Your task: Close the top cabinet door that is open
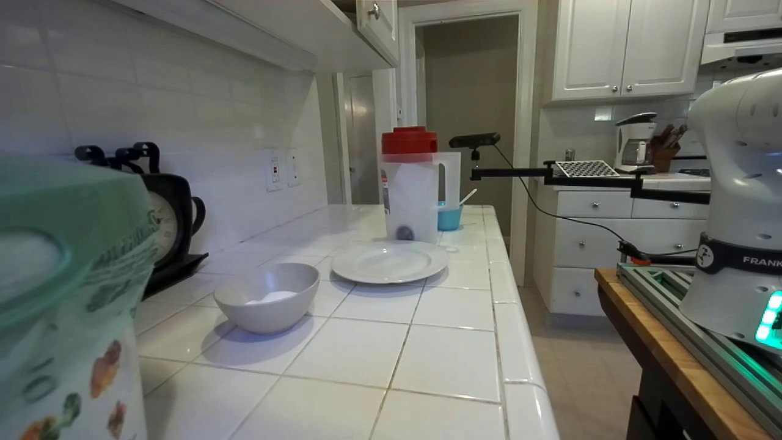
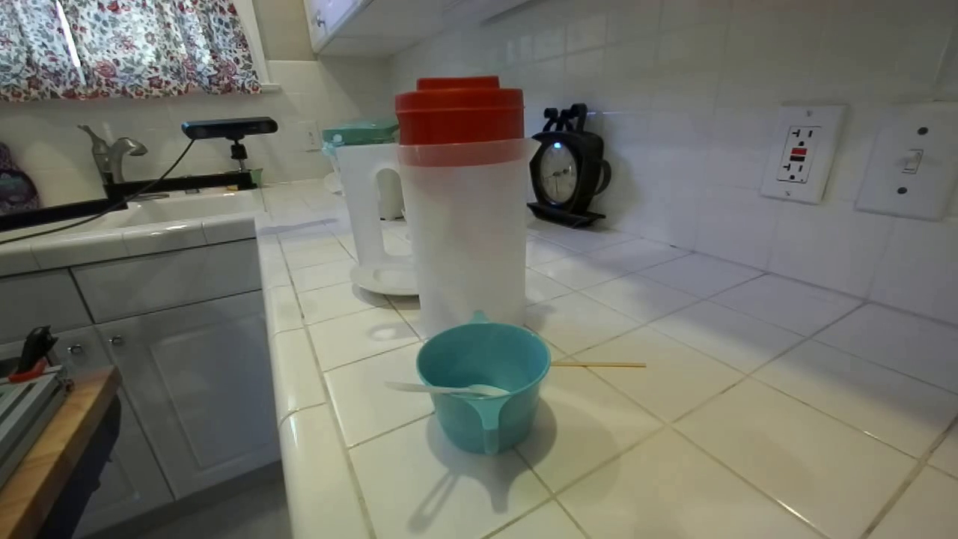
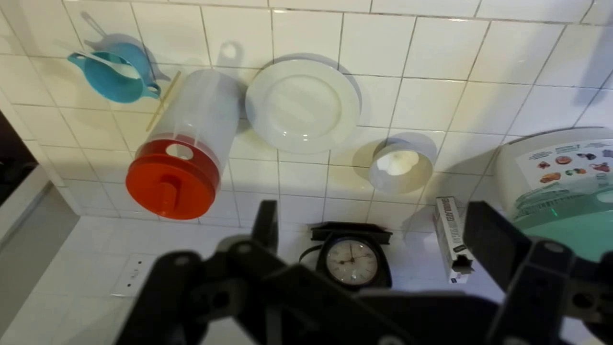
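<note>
A white upper cabinet door with a silver knob shows at the top of an exterior view, cut off by the frame edge. It stands out from the cabinet, with a dark gap beside it. Part of the upper cabinets shows in an exterior view, also cut off at the top. My gripper is open and empty in the wrist view, fingers wide apart, above the tiled counter and facing the clock. The cabinet door is out of the wrist view. The gripper is out of both exterior views; only the arm's lower part shows.
On the tiled counter stand a red-lidded pitcher, a blue cup, a white plate, a bowl, a black clock, a sugar box and a green-lidded container. A camera bracket extends from the arm's stand.
</note>
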{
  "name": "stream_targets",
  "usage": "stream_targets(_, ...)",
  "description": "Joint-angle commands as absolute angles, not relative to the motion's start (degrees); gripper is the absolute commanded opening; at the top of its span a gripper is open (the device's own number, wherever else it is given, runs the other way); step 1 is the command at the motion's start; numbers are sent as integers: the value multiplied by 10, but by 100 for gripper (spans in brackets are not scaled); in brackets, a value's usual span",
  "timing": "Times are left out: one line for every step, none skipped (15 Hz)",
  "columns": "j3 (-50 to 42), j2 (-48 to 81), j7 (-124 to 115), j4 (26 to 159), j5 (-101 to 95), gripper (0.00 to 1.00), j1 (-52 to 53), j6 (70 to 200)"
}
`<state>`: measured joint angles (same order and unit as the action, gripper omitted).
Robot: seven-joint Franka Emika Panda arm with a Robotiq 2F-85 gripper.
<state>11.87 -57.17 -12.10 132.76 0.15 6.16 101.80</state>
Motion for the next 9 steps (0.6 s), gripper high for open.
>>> stream_targets(96, -563, -70, 1312, 35, 100, 90, 1018)
stream_targets(92, -563, -58, 1309, 40, 100, 95, 1018)
stream_targets(86, -562, -46, 1305, 48, 100, 102, 1015)
stream_targets(83, -562, -38, 1301, 54, 100, 107, 1013)
stream_targets(79, -561, -27, 1296, 62, 100, 114, 1010)
stream_targets(78, -560, -19, 1293, 68, 100, 118, 1009)
stream_targets(76, -559, -11, 1289, 75, 100, 124, 1009)
stream_targets(76, -558, -6, 1289, 82, 100, 129, 1012)
stream_targets(77, -556, -2, 1287, 89, 100, 134, 1012)
